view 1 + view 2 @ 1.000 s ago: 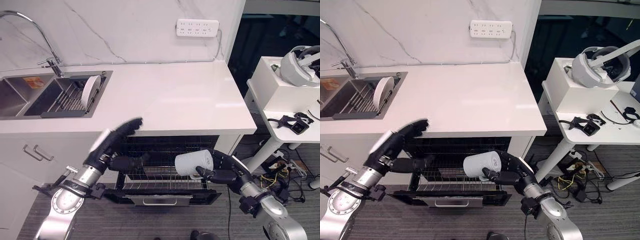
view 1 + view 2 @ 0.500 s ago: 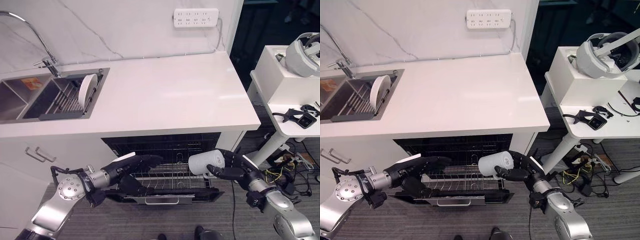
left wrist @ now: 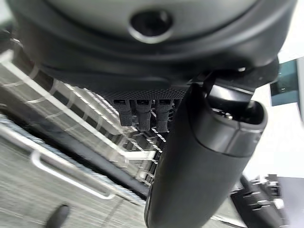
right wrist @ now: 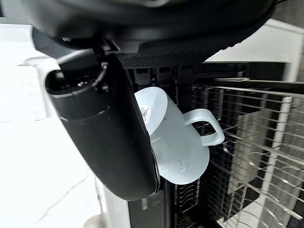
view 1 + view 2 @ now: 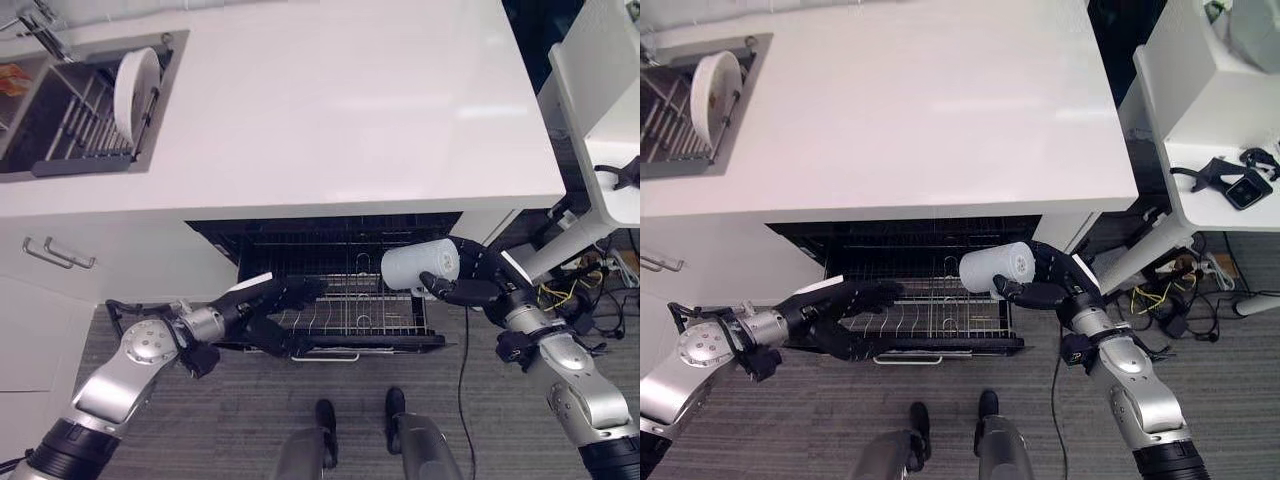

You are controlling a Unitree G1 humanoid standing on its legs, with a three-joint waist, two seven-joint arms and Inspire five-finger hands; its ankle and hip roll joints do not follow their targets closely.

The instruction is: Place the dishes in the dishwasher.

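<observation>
A white mug (image 5: 420, 265) lies on its side in my right hand (image 5: 472, 290), which is shut on it, with the handle (image 4: 209, 128) pointing away from the palm. The mug hangs over the right end of the pulled-out dishwasher rack (image 5: 375, 318), just below the counter edge. My left hand (image 5: 262, 304) reaches in low at the rack's front left corner, fingers stretched out over the wires and nothing in it. A white plate (image 5: 135, 80) stands upright in the sink's drying rack (image 5: 70, 130) at the back left.
The white counter (image 5: 340, 110) overhangs the open dishwasher. Cabinet handles (image 5: 55, 255) sit left of the dishwasher. A white side table (image 5: 1210, 140) with black gear stands at the right, cables on the floor beneath it.
The camera has tipped downward. My left hand dropped from the counter edge to the rack's front left corner. The right hand still holds the mug over the rack's right end.
</observation>
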